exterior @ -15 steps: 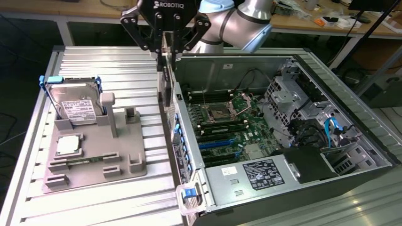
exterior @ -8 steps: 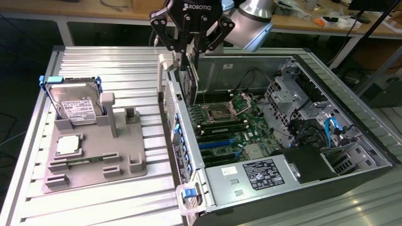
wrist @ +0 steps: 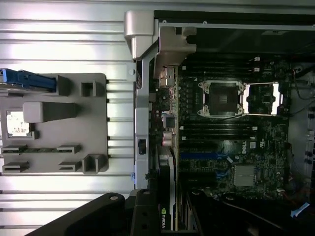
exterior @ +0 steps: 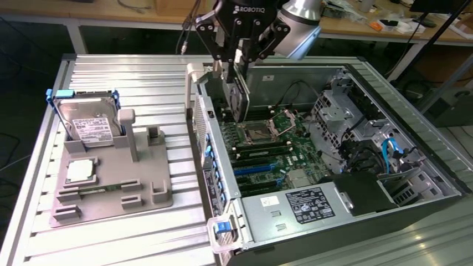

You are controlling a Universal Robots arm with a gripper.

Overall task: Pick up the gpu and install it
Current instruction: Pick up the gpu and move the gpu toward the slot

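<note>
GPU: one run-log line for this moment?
gripper: shut on gpu | gpu: on edge, over open case, by its rear wall | install: not yet seated | hard drive: on stand

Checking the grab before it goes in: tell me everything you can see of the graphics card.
The graphics card is a thin, flat, dark board with a silvery-grey metal bracket at one end and a green Nvidia logo on its edge. The gripper clamps it from above; it hangs on edge over the motherboard in the open computer case, near the rear wall. It looks not yet seated.
</note>
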